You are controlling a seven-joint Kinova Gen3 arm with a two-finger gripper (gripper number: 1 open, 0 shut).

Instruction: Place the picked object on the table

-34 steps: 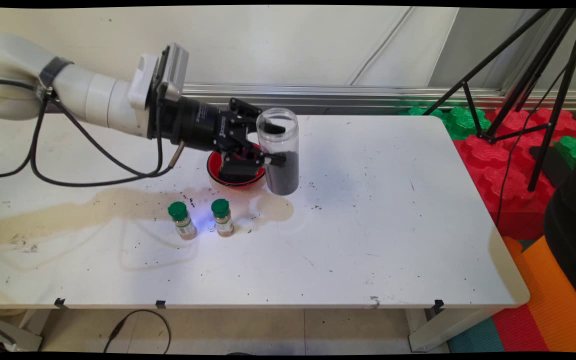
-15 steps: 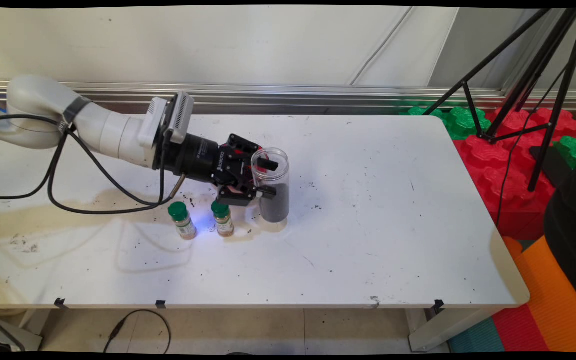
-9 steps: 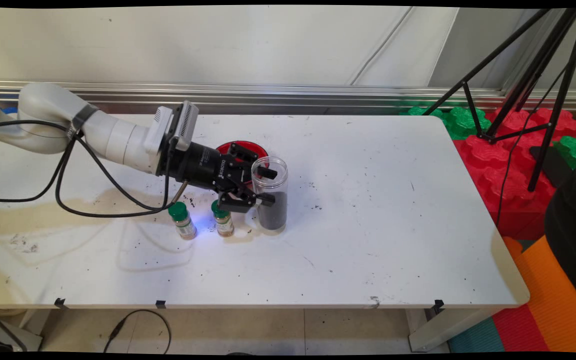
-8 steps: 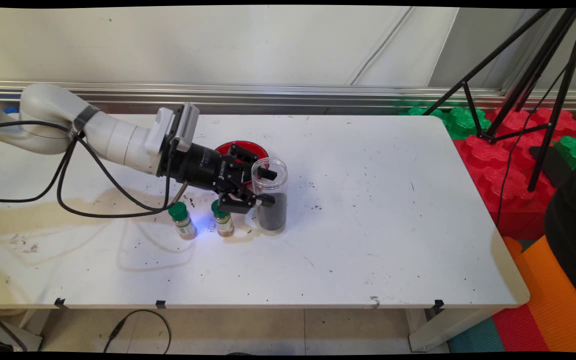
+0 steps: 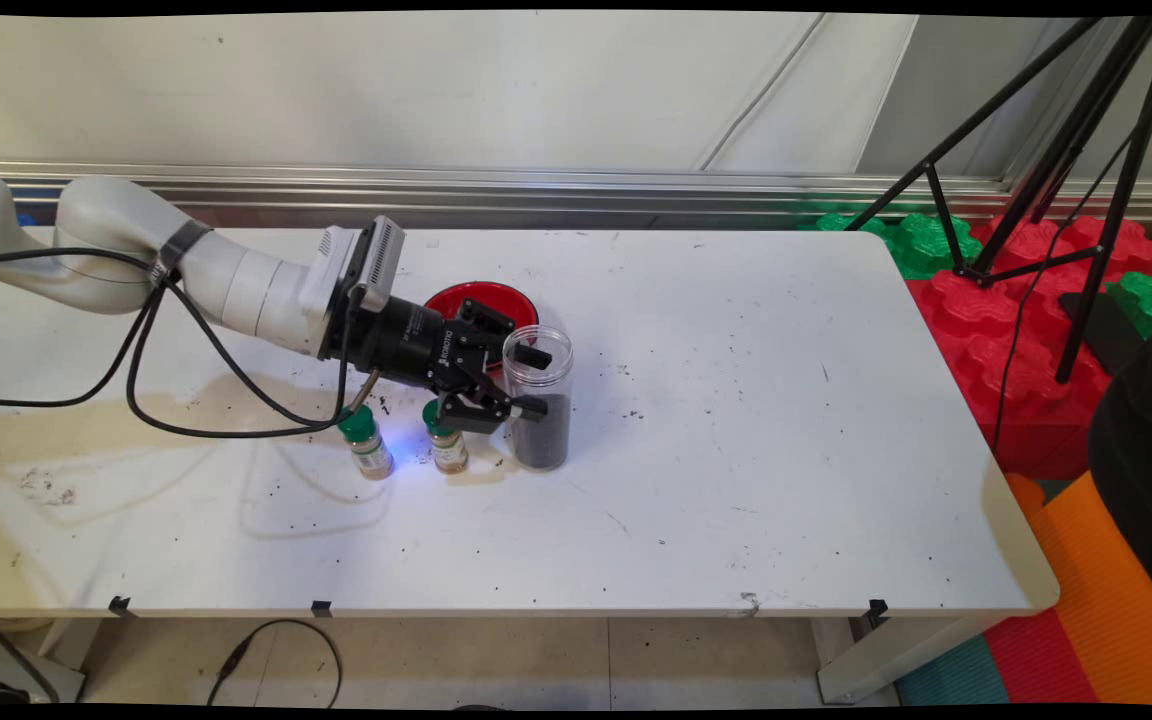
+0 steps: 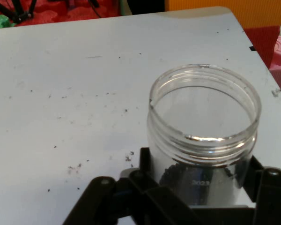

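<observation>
A clear plastic jar [image 5: 540, 436], lidless and over half full of dark grains, stands upright on the white table [image 5: 756, 420]. My gripper [image 5: 532, 382] reaches in from the left and is shut on the jar's upper half, one finger at its far side and one at its near side. In the hand view the jar's open mouth [image 6: 205, 139] sits above the two fingers [image 6: 145, 161]. A red bowl [image 5: 484, 300] lies just behind the gripper. Two small green-capped spice bottles [image 5: 364, 440] [image 5: 447, 438] stand to the jar's left, the nearer one under the gripper's linkage.
Dark crumbs and a brownish stain [image 5: 86, 440] mark the table's left half. A black tripod [image 5: 1066, 200] and red and green foam blocks [image 5: 986, 330] stand beyond the table's right edge. Black cables [image 5: 166, 380] hang from the arm.
The gripper has carried the jar down from above the red bowl and toward the near side. The jar now rests on the table beside the spice bottles, and the bowl is uncovered.
</observation>
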